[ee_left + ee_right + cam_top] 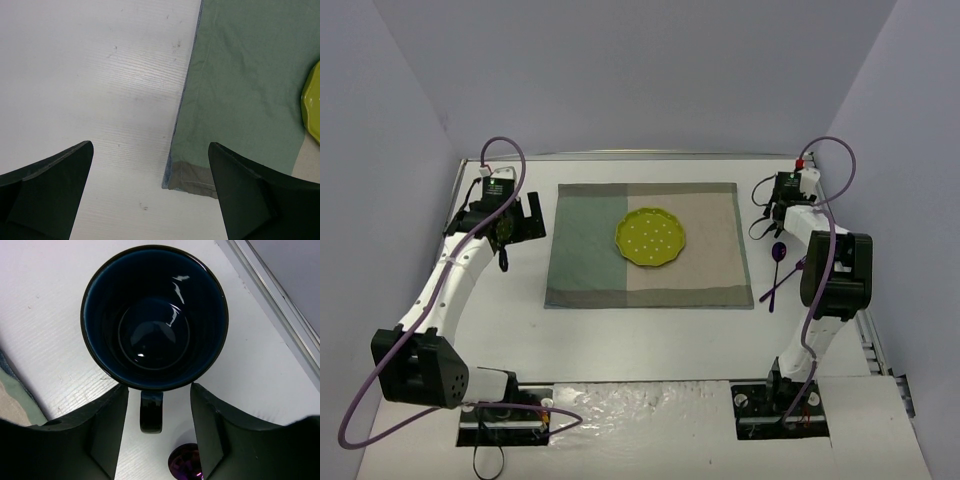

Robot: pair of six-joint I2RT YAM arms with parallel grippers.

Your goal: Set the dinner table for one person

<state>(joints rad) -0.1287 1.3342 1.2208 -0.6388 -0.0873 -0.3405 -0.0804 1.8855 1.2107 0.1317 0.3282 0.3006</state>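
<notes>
Top external: flat white dinner table (650,340); left claw (150,147) wide, right claw (157,386) narrow astride mug handle (151,415)

Green and beige cloth mat (585,250), dotted yellow-green plate (650,238) at its middle, upright dark blue mug (154,317), purple spoon (778,252) near its handle.

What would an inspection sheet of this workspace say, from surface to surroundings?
Surface: the dinner table, white, few small marks.
Job's things: green and beige placemat carrying a yellow-green plate; dark blue mug, upright, empty, right of the placemat; purple spoon and another purple utensil near it.
Clutter: nothing seen.
Pincers: left pincer open above a placemat corner; right pincer open, fingers either side of the mug handle, gaps visible.
Cables: purple cables loop off both arms.
Surroundings: plain walls on three sides.
</notes>
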